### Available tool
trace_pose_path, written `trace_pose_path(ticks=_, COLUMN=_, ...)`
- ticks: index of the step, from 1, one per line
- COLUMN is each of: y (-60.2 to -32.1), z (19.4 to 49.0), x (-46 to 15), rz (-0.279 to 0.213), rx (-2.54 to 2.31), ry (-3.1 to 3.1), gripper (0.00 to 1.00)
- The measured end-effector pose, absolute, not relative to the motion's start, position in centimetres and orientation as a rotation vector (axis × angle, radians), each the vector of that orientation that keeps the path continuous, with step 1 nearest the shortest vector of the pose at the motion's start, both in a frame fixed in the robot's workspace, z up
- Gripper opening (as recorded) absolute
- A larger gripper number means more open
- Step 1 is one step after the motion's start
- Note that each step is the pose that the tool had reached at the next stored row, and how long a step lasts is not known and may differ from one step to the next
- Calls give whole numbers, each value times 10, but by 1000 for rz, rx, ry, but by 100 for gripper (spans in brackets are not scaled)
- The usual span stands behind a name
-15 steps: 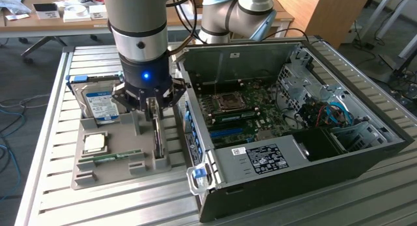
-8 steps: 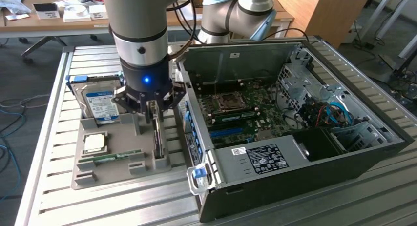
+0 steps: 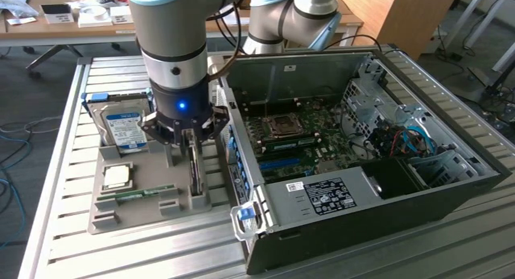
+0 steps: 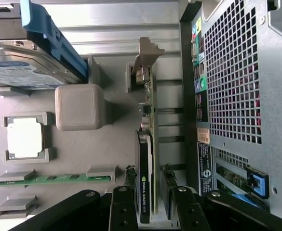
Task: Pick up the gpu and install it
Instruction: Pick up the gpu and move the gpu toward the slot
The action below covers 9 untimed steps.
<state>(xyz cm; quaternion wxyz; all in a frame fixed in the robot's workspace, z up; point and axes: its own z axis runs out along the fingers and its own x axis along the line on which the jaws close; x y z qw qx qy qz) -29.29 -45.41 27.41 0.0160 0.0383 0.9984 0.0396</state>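
Observation:
The gpu (image 3: 195,170) stands on its long edge in a slot of the grey holder tray (image 3: 120,216), just beside the open computer case (image 3: 338,146). In the wrist view the gpu (image 4: 148,120) is a thin dark card with a black cooler, and its silver bracket (image 4: 144,55) is at the far end. My gripper (image 3: 190,147) hangs straight over the card and is open. In the wrist view the gripper (image 4: 148,211) straddles the card's near end, one finger (image 4: 120,207) on each side, with a small gap showing on the case side.
On the tray lie a silver hard drive (image 3: 125,129) with a blue-white label, a CPU (image 3: 117,176) and a green RAM stick (image 3: 137,193). The case's perforated rear wall (image 4: 237,96) stands close beside the card. The motherboard (image 3: 298,137) is exposed inside the case.

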Motion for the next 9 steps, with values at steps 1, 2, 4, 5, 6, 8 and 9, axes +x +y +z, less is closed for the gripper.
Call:
trace_pose_path(ticks=1, y=-454, z=273, x=-293, rz=123, rx=119, ry=3105, gripper=36)
trace_pose_path(ticks=2, y=-454, z=272, x=-293, rz=123, rx=119, ry=3105, gripper=36)
trace_pose_path(ticks=4, y=-454, z=270, x=-293, rz=123, rx=119, ry=3105, gripper=36)
trace_pose_path(ticks=5, y=-454, z=269, x=-293, rz=123, rx=119, ry=3105, gripper=36)
trace_pose_path(ticks=6, y=-454, z=269, x=-293, rz=123, rx=119, ry=3105, gripper=36)
trace_pose_path(ticks=8, y=-454, z=267, x=-293, rz=123, rx=119, ry=3105, gripper=36)
trace_pose_path(ticks=9, y=-454, z=267, x=-293, rz=123, rx=119, ry=3105, gripper=36)
